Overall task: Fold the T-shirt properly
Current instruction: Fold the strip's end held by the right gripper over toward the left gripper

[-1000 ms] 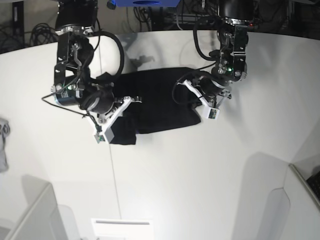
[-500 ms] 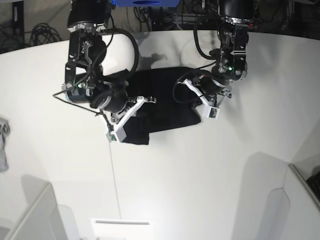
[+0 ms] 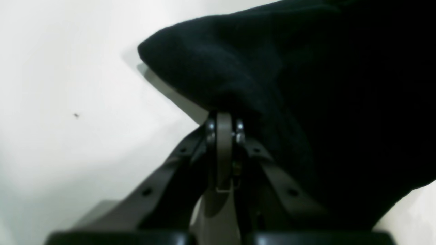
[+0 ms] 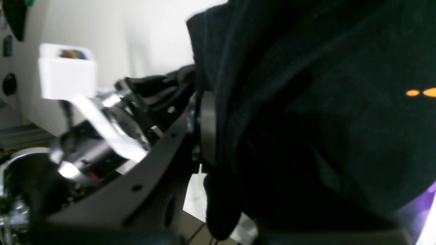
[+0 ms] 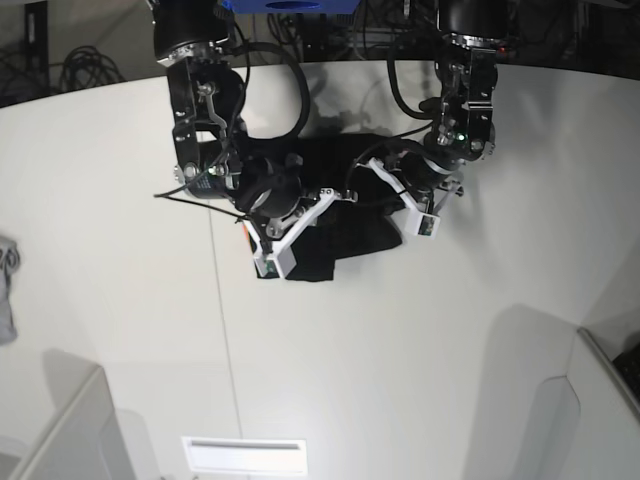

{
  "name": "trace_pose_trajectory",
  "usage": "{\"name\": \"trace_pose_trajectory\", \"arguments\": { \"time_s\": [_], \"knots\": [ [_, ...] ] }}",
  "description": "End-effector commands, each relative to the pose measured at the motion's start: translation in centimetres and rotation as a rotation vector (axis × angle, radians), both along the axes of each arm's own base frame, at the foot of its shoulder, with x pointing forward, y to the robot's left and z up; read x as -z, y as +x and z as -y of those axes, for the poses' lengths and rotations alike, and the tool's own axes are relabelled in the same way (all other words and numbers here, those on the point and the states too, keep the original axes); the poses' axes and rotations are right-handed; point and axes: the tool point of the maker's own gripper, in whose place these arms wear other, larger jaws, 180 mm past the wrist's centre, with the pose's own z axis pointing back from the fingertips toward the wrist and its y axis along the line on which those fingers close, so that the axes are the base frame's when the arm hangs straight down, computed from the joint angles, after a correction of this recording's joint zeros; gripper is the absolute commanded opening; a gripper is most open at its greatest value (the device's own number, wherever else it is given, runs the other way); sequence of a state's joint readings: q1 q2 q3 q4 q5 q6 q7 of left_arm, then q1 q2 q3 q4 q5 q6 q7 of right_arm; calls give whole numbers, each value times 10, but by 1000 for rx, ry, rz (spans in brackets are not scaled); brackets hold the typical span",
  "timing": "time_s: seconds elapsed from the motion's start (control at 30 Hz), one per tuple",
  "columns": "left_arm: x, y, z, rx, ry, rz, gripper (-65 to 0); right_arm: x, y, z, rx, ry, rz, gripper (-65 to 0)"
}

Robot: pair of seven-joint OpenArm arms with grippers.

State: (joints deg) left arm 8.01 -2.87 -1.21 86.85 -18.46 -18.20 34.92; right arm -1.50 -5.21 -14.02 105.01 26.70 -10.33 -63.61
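Note:
The black T-shirt [image 5: 350, 225] lies bunched on the white table [image 5: 420, 340] between my two arms. In the left wrist view my left gripper [image 3: 223, 117] is shut on a rounded fold of the T-shirt [image 3: 306, 85], close to the table. In the base view it [image 5: 380, 180] holds the cloth's right part. My right gripper [image 5: 342, 195] is shut on the T-shirt's other edge, lifted over the middle. Up close, one of its fingers [image 4: 206, 129] presses into the black cloth [image 4: 306, 102]. The orange print [image 4: 422, 92] and a purple patch [image 4: 425, 200] show there.
A small grey cloth [image 5: 5, 290] lies at the table's far left edge. White bin walls stand at the front left [image 5: 60, 430] and front right [image 5: 600, 400]. The left arm's white camera box [image 4: 66, 71] sits close to my right gripper. Cables hang behind the table.
My right arm has swept to my left with the shirt's right edge, carrying it over the rest of the cloth toward the left arm. The left arm has stayed put.

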Motion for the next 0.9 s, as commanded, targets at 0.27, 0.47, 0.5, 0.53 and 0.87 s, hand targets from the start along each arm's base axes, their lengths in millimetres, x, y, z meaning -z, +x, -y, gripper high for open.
{"name": "trace_pose_trajectory", "arguments": {
  "time_s": [0.27,0.47,0.5,0.53,0.87],
  "knots": [
    [-4,2,0,5,6,9,-650,14,8,-10,8,9,1,-650],
    [-3,1,0,5,6,7,-650,22,8,-22,-19,-3,-3,-650],
    [-3,1,0,5,5,7,-650,23,8,-21,-6,-4,-12,-650],
    [-3,1,0,5,5,7,-650,24,8,-20,1,-4,-19,-650],
    [-1,-2,-1,3,2,-1,-650,36,12,-19,0,-25,-50,-650]
  ]
}}
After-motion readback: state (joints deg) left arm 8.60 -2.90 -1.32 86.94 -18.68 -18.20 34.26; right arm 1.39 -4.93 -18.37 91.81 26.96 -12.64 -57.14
